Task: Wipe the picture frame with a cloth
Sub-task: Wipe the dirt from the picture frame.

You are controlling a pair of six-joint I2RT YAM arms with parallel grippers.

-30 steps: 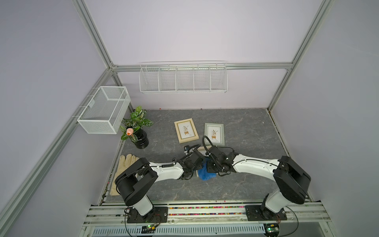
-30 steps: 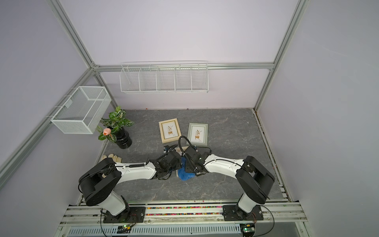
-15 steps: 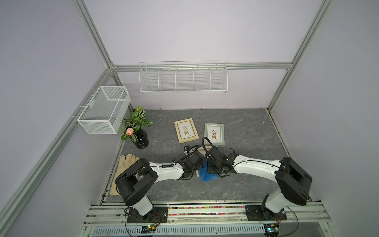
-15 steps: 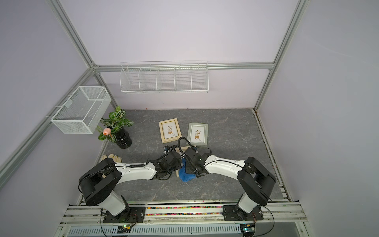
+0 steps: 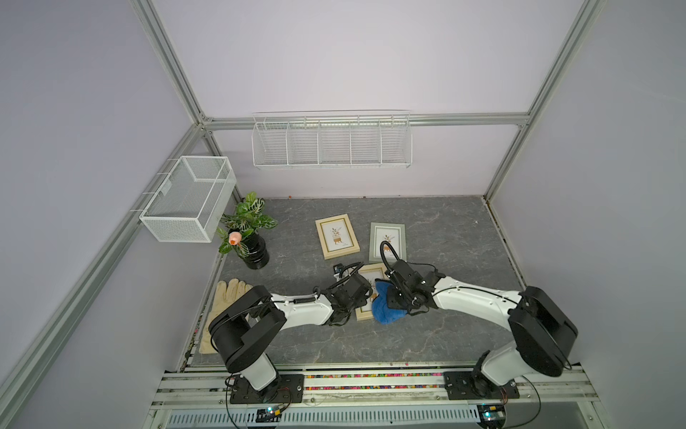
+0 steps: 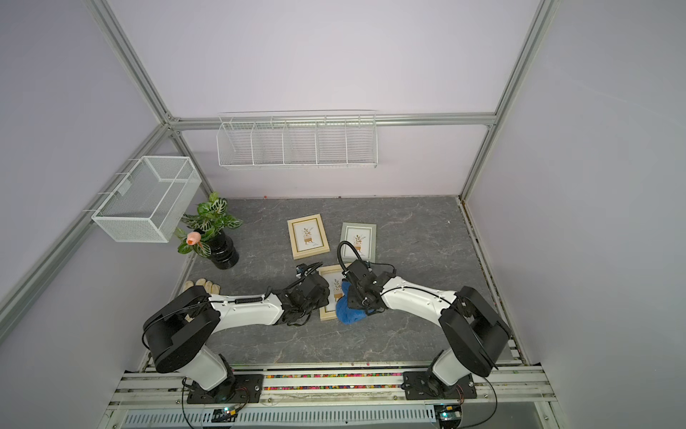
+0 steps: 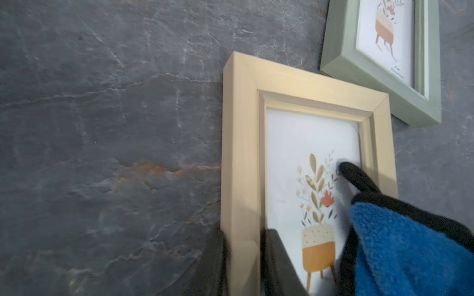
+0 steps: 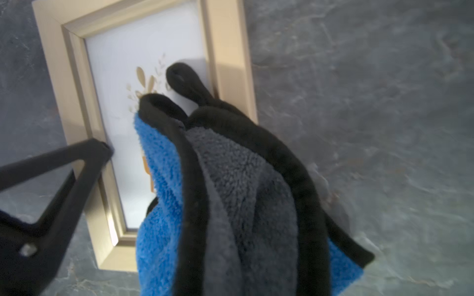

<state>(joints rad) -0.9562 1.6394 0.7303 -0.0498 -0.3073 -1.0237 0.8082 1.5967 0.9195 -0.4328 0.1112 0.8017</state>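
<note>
grey marbled surface lies under pale walls. at far left a white wire basket hangs on the wall, with a potted plant beside it and a beige glove nearer the front edge. further right, the left hand pinches the side rail of the picture frame, one finger outside the rail and one on the glass. the frame lies near the front middle. behind it sit a gold frame and a green frame. the blue cloth is bunched over the picture frame's right half, its dark edge touching the glass. the right hand is clamped tight on the cloth.
</note>
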